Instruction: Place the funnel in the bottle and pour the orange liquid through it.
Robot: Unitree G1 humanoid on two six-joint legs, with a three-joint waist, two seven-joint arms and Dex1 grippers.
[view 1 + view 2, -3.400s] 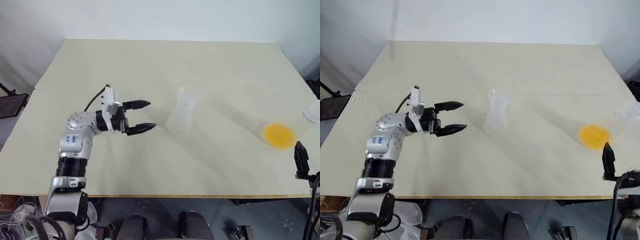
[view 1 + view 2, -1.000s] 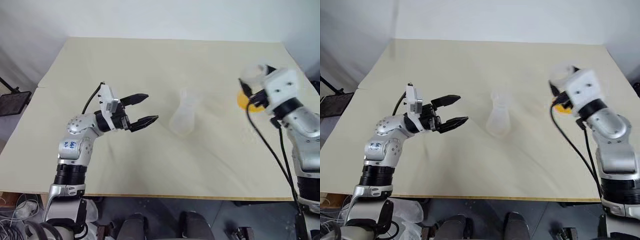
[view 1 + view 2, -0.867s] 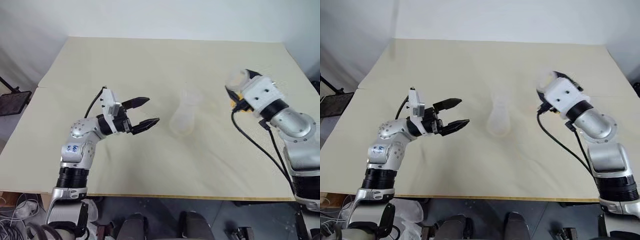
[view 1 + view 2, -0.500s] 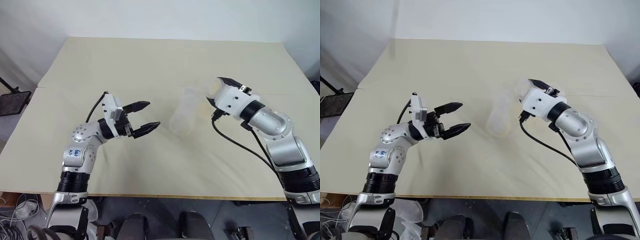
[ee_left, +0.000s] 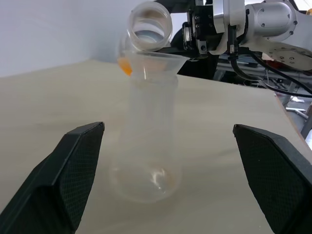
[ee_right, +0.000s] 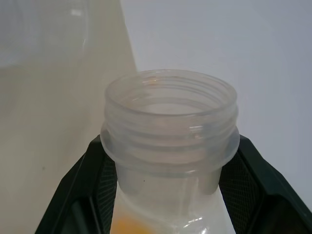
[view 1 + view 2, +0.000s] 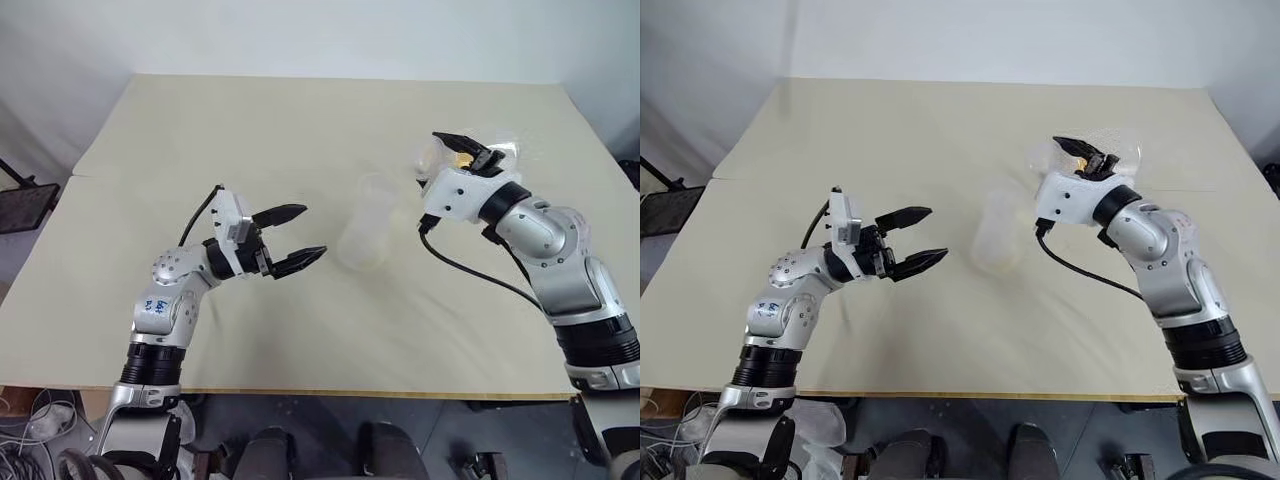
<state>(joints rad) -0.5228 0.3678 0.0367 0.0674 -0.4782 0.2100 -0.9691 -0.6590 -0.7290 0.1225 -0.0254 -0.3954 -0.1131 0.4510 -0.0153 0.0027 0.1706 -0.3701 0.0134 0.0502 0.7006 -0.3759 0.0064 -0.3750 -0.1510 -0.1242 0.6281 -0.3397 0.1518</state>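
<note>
Right hand (image 7: 462, 152) clamps the round flask's (image 6: 170, 146) threaded neck, slippery and sloshing with orange liquid (image 5: 125, 66); left hand (image 7: 296, 236) gapes empty.

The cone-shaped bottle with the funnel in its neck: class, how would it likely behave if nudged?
The bottle looks thin, clear and nearly empty, so probably light and apt to slide. Its wide base should resist tipping. The funnel merely sits in its neck, so a knock might dislodge it.
</note>
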